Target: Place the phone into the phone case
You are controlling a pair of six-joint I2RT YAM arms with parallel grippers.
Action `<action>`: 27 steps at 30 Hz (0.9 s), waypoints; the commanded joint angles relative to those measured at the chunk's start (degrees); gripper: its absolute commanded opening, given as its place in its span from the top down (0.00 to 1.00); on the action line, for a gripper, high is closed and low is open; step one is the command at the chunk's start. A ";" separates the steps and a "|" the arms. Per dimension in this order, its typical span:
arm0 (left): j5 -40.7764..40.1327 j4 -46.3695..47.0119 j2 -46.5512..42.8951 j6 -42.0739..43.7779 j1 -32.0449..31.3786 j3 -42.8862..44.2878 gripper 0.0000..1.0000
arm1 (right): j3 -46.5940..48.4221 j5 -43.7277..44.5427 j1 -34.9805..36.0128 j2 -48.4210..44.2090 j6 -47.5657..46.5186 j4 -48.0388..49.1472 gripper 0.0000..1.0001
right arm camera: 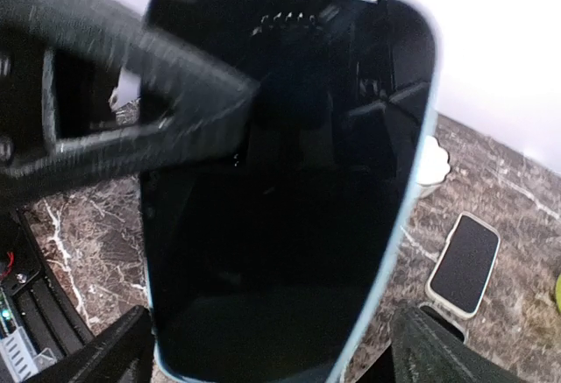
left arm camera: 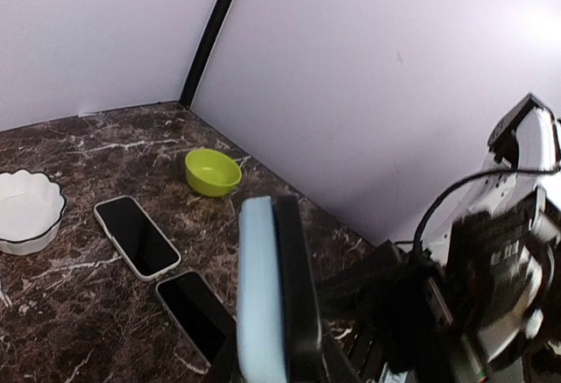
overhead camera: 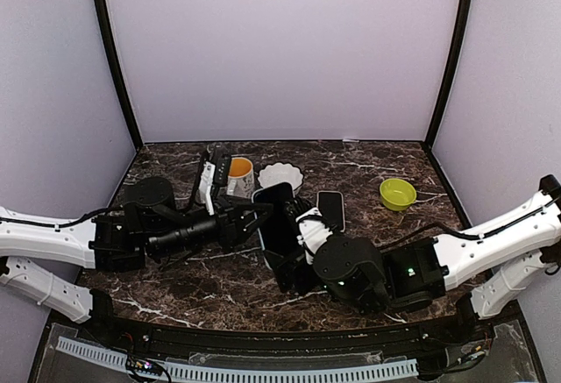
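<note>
The phone (right arm camera: 289, 181) in its phone case (left arm camera: 259, 295) looks stiff, glassy and probably slippery, so it is best pinched across its edges. The left end effector (overhead camera: 261, 215) clamps it. The right end effector (right arm camera: 280, 352) straddles it, grip unclear.

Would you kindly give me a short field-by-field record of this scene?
held item: phone in light-blue case, upright above the table
left pincer: clamped on the phone, front and back
right pincer: spread wide beside the phone's lower end; contact unclear
on table: second phone lying flat, green bowl, white bowl, cup
</note>
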 commanded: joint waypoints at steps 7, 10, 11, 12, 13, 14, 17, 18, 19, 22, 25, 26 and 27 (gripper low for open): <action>-2.04 22.80 7.26 17.70 -1.30 -17.30 1.00 | -8.48 -18.63 -6.06 -14.87 -3.88 -0.88 0.01; -2.53 29.91 8.96 19.74 -1.40 -21.56 1.00 | -8.12 -18.97 -9.96 -11.90 -6.01 5.38 0.02; -2.72 33.08 9.07 20.06 -1.40 -23.63 1.00 | -7.01 -18.31 -10.73 -10.04 -6.53 6.18 0.02; -3.24 34.29 9.12 20.59 -1.40 -24.57 1.00 | -5.77 -17.25 -11.24 -7.88 -7.14 6.91 0.02; -3.47 36.13 8.97 20.88 -1.40 -26.41 1.00 | -4.35 -16.19 -11.54 -5.81 -7.86 7.57 0.02; -4.13 36.73 8.82 20.99 -1.40 -27.18 1.00 | -2.71 -15.35 -11.61 -3.34 -9.32 8.14 0.02; -5.32 37.08 7.06 21.12 -1.40 -30.51 1.00 | 2.97 -14.18 -11.71 3.87 -12.51 8.86 0.01; -5.23 36.74 6.45 21.10 -1.40 -31.74 0.98 | 4.74 -14.19 -11.72 5.85 -13.43 8.97 0.02; -5.26 36.42 5.12 20.98 -1.40 -32.26 0.97 | 6.55 -14.67 -11.75 7.76 -14.12 8.98 0.02; -6.00 32.79 2.39 20.34 -1.40 -33.53 0.95 | 9.53 -17.02 -11.80 11.51 -15.37 9.55 0.02; -6.57 30.23 0.38 20.72 -1.40 -33.62 0.94 | 10.25 -18.16 -12.25 14.30 -15.82 10.49 0.02; -6.81 29.87 0.02 20.78 -1.40 -33.86 0.94 | 10.19 -18.82 -12.67 15.04 -15.82 10.81 0.02; -7.42 29.82 -0.10 20.60 -1.40 -34.07 0.94 | 10.11 -20.06 -13.22 15.94 -15.78 11.14 0.02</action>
